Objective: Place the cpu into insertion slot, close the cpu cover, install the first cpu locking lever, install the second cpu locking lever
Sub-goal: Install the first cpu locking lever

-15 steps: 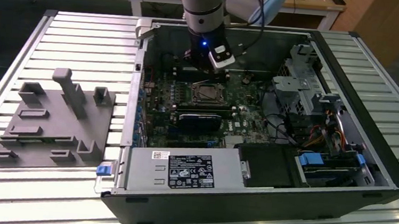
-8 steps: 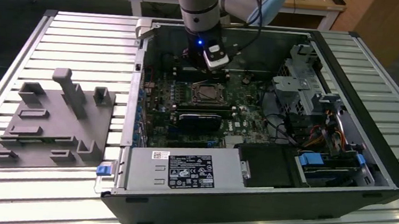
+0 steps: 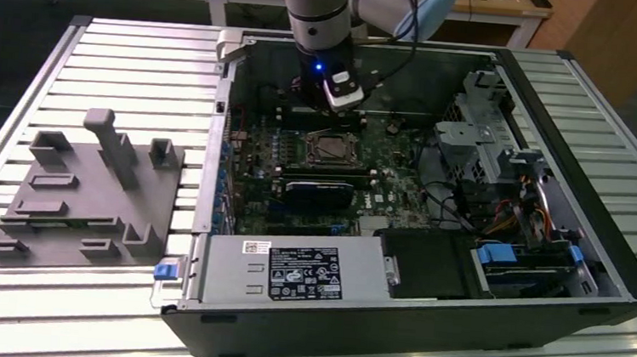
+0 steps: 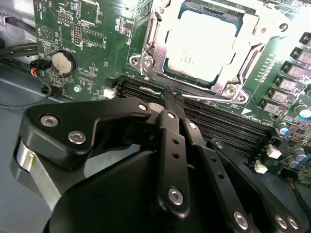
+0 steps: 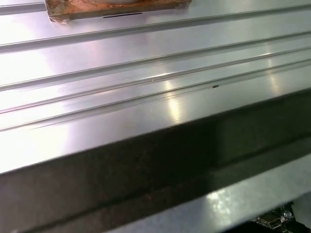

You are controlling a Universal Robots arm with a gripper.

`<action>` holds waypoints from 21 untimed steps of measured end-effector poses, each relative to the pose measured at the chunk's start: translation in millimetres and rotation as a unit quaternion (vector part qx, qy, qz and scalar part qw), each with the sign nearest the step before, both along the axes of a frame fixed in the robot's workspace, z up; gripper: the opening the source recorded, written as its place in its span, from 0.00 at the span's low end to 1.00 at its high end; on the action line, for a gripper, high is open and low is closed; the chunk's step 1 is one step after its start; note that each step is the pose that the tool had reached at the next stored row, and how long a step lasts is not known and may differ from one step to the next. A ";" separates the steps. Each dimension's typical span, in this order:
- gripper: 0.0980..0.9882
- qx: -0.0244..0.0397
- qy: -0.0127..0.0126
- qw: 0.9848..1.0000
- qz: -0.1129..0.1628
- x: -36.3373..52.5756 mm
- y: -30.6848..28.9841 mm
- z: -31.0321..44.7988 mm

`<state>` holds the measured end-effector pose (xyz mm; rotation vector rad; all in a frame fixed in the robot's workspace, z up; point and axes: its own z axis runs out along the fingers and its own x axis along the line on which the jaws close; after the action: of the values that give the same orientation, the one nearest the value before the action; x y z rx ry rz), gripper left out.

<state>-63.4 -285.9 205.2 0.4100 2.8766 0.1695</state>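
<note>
In the second wrist view the cpu [image 4: 201,41] lies flat in the insertion slot [image 4: 146,60], its pale metal face showing through the square cut-out of the cpu cover [image 4: 245,51], which is down over it. A thin metal lever [image 4: 218,99] runs along the socket's edge beside the memory slots. My gripper [image 4: 170,96] hovers over the memory slots just beside the socket, its black fingers drawn together with nothing between them. In the exterior view the gripper [image 3: 314,110] hangs inside the open computer case, just behind the socket with the cpu [image 3: 329,149].
The open case [image 3: 576,96] lies on a slatted aluminium table [image 3: 135,53]. A black card [image 3: 317,191], cables and drive cages [image 3: 491,149] crowd the board. A grey fixture block [image 3: 78,194] sits at the exterior view's left. The first wrist view has the table slats [image 5: 146,73] and a dark case edge [image 5: 146,170].
</note>
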 end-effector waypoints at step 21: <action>0.01 0.000 0.000 1.000 -0.024 0.5 1.0 -6.8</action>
<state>-62.9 -285.0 198.4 0.4790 2.8635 0.1613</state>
